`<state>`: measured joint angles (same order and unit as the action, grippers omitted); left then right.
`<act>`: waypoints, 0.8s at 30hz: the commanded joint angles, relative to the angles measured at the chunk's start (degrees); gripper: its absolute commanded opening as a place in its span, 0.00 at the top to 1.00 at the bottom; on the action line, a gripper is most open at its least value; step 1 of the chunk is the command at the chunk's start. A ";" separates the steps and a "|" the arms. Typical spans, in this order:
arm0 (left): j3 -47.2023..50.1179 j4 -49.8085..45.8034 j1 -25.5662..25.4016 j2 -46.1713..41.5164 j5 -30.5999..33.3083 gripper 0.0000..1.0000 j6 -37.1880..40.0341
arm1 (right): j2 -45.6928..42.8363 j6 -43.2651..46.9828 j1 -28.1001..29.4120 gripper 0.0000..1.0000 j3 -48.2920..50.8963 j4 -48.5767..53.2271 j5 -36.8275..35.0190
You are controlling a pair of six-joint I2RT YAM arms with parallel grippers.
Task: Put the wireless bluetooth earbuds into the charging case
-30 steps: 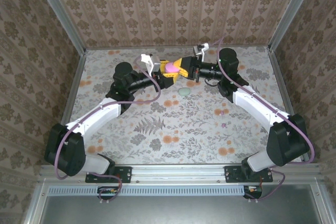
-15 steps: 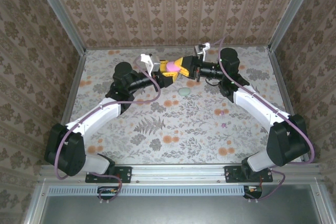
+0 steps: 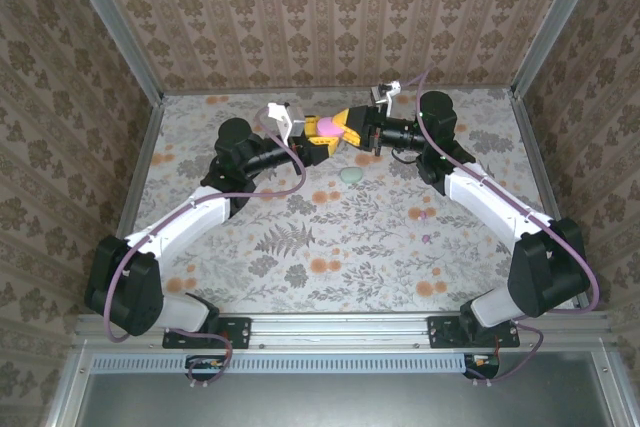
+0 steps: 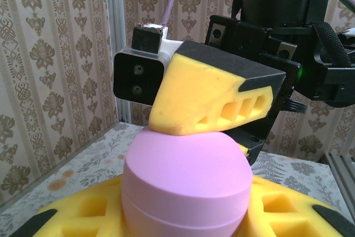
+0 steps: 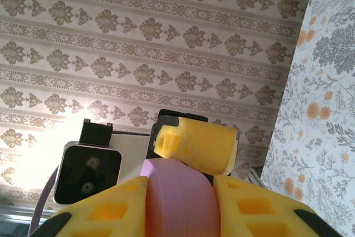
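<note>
On the flowered tabletop (image 3: pixel 300 247), towards me, lies a small pale green piece (image 3: pixel 351 176), too small for me to say whether it is an earbud. Just beyond it, and higher, the two arms meet. The pink charging case (image 3: pixel 327 126) hangs clear of the tabletop between them. The left gripper (image 3: pixel 320 140) has its jaws clenched on the case from one side. The right gripper (image 3: pixel 342 127) grasps it from the other, one yellow finger pressed on the rounded top.
</note>
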<state>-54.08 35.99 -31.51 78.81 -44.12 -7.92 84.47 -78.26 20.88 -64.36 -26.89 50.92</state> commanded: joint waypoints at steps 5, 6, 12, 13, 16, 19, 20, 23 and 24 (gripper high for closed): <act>-0.76 0.69 0.04 -1.11 -1.18 0.68 0.78 | -3.23 7.36 -0.54 0.43 -2.25 9.80 -1.56; -0.83 0.65 0.07 -1.11 -1.27 0.68 0.76 | -3.79 9.05 -0.75 0.38 -2.96 11.82 -1.99; -0.16 1.43 -0.05 -0.46 -1.49 0.68 0.16 | -9.41 25.08 -1.39 0.28 -5.30 24.95 -7.91; -0.04 2.11 -0.05 -0.31 -1.46 0.68 -0.44 | -10.33 30.62 -1.31 0.30 -5.73 28.31 -9.26; 0.11 3.39 -0.22 0.29 -1.76 0.68 -1.63 | -12.87 44.85 -1.22 0.32 -4.67 33.50 -10.98; -0.26 3.56 -0.48 0.77 -2.24 0.68 -2.17 | -14.21 51.31 -1.03 0.32 -3.74 34.75 -11.57; -0.30 3.56 -0.55 0.81 -2.33 0.68 -2.18 | -14.09 52.23 -0.94 0.32 -4.11 35.69 -11.54; -0.44 3.61 -0.66 1.00 -2.38 0.68 -2.34 | -12.51 54.39 -0.74 0.32 -6.83 40.10 -11.76; -0.49 3.56 -0.66 1.02 -2.52 0.68 -2.46 | -11.76 54.73 -0.54 0.31 -7.81 41.67 -11.65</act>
<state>-54.06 36.95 -31.86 79.42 -45.19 -9.26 71.26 -30.48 19.86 -69.04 8.27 40.66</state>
